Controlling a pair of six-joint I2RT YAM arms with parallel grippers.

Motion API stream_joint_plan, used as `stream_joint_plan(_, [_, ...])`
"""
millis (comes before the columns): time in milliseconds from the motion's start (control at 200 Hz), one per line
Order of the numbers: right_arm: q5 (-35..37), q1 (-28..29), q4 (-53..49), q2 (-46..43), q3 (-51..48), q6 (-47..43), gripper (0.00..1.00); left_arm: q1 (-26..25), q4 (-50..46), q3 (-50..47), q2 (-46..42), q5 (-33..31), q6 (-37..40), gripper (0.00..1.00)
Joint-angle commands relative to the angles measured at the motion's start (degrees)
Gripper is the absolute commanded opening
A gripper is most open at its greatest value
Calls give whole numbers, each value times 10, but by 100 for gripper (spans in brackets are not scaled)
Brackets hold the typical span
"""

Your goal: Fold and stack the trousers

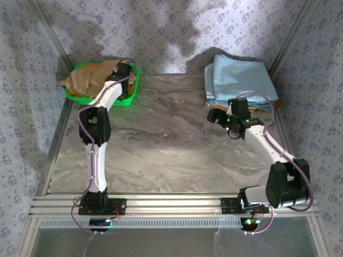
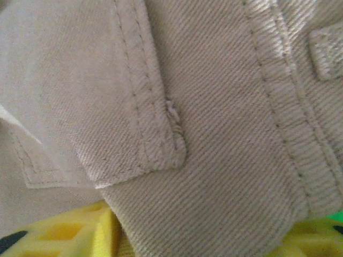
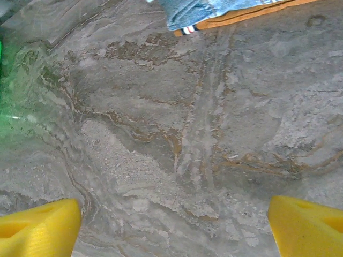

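Reaching into the far-left corner, the left hand [image 1: 123, 71] is down in the green basket [image 1: 126, 101], on top of the trousers [image 1: 86, 77]. They lie heaped in that basket and spill over its left rim. Close to the left wrist camera, tan twill with stitched seams fills most of the view. Yellow pads [image 2: 64, 233] show at both lower corners with cloth bulging between them; whether they pinch it I cannot tell.

The right hand [image 3: 171, 230] hovers over the bare marbled surface [image 1: 161, 150], its pads spread wide apart. It is just off the near-left corner of the light blue stack [image 1: 238, 77], where an orange garment [image 3: 252, 13] shows along the stack's bottom edge. The basket sits in the far-left corner and the stack in the far-right one. Between them, and down to the near rail [image 1: 171, 206], runs a wide stretch of bare surface.
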Motion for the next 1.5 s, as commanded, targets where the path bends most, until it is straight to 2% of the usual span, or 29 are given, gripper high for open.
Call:
stream_joint_plan(0, [-2,11,-8,3,22,-12,90,5,21,28,11,-23,24,36])
stream_joint_plan(120, [3,14,-15,-6,22,-18,87,13,15,37,8,-23,31,0])
stream_joint_plan(590, [12,15,-12,-39,5,-18,83,1,82,18,-199,-53,42,0])
stream_joint_plan(884, [9,2,-4,-73,-8,-15,81,-46,109,58,-281,-76,72,0])
stream_joint_plan(1009, [0,-4,-4,-83,-12,-13,80,-87,121,65,-324,-66,85,0])
stream_joint_plan(1244, [-9,-22,-2,-104,-22,-8,78,-216,130,77,-394,-73,133,0])
stream_joint_plan(1364, [-14,-37,-6,-120,-28,-5,78,-288,104,66,-430,-79,115,0])
stream_joint_plan(1429, [-16,-48,-12,-130,-31,-3,78,-329,98,22,-454,-96,95,0])
stream_joint_plan(1494, [-14,-62,-25,-141,-31,-3,78,-357,90,-50,-488,-115,42,0])
